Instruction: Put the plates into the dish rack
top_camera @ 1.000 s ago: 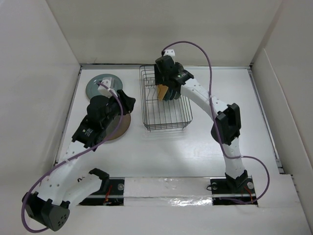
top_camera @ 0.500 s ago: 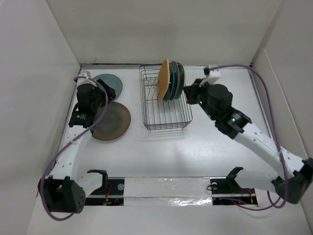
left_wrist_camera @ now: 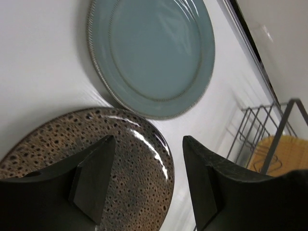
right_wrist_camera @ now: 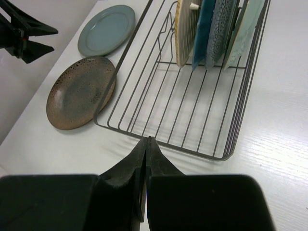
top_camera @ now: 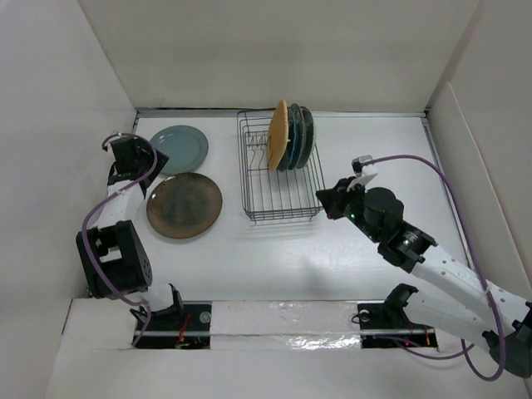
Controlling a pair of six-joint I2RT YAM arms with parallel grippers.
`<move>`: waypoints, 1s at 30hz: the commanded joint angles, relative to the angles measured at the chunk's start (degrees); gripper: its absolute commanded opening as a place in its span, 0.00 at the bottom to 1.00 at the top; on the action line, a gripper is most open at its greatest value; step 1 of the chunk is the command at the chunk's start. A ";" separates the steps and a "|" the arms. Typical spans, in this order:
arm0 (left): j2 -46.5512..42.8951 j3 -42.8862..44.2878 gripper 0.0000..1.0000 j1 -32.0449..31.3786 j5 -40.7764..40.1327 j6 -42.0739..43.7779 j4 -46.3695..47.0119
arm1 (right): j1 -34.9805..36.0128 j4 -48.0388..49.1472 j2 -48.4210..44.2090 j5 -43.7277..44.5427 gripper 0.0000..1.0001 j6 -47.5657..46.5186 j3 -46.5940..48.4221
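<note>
A grey-teal plate (top_camera: 179,148) (left_wrist_camera: 154,53) (right_wrist_camera: 107,30) and a speckled brown plate (top_camera: 184,205) (left_wrist_camera: 96,163) (right_wrist_camera: 82,91) lie flat on the table left of the dish rack (top_camera: 283,218) (left_wrist_camera: 255,130) (right_wrist_camera: 192,150). Several plates stand on edge at the rack's far end, the orange-tan one (top_camera: 278,135) (right_wrist_camera: 185,29) leftmost and a pale mint one (right_wrist_camera: 245,29) rightmost. My left gripper (top_camera: 143,162) (left_wrist_camera: 148,139) (right_wrist_camera: 54,40) hangs open and empty over the brown plate's far edge. My right gripper (top_camera: 327,202) (right_wrist_camera: 147,138) is shut and empty, just off the rack's near right corner.
White walls enclose the table on three sides; the left wall (top_camera: 83,125) is close behind my left arm. Purple cables (top_camera: 416,162) loop off both arms. The near half of the rack holds only bare wires.
My right gripper let go of the orange-tan plate in the rack, shut, and drew back to the rack's near right corner. My left arm swung back toward the left wall, opening wider.
</note>
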 commanded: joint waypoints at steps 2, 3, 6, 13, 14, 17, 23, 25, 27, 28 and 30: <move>2.73 6.58 0.54 3.76 -1.68 -1.39 3.32 | 0.31 3.58 -2.69 -0.04 0.03 -1.58 -1.22; 5.53 7.47 0.53 3.77 -2.04 -0.77 2.61 | 0.31 3.50 -3.13 0.23 0.03 -1.67 -1.83; 11.07 11.25 0.46 4.30 -4.50 0.73 -0.03 | -0.22 4.28 -4.27 -0.82 0.04 -1.41 -2.45; 21.54 19.50 0.40 4.30 -5.46 0.73 -3.02 | -0.22 4.55 -4.80 -1.88 0.04 -1.32 -2.71; 22.25 19.95 0.41 4.30 -5.47 0.73 -2.84 | -0.22 4.64 -4.98 -2.14 0.04 -1.32 -2.80; 24.80 21.62 0.46 4.30 -5.82 0.64 -2.75 | -0.22 4.81 -4.80 -2.67 0.04 -1.23 -2.98; 29.55 23.91 0.47 4.30 -9.86 1.35 -3.46 | -0.75 4.81 -4.10 -3.37 0.05 -1.23 -2.80; 31.04 24.09 0.47 4.30 -8.99 1.09 -2.59 | -0.75 4.90 -4.10 -3.29 0.05 -1.23 -2.80; 32.88 24.96 0.47 4.30 -8.02 0.65 -2.40 | -0.75 4.90 -3.92 -3.46 0.05 -1.32 -2.71; 33.50 25.40 0.47 4.30 -7.32 0.56 -2.14 | -0.75 4.90 -3.75 -3.38 0.05 -1.32 -2.45; 34.82 26.11 0.47 4.30 -4.94 -0.23 -1.62 | -0.75 4.81 -3.31 -3.29 0.05 -1.49 -2.19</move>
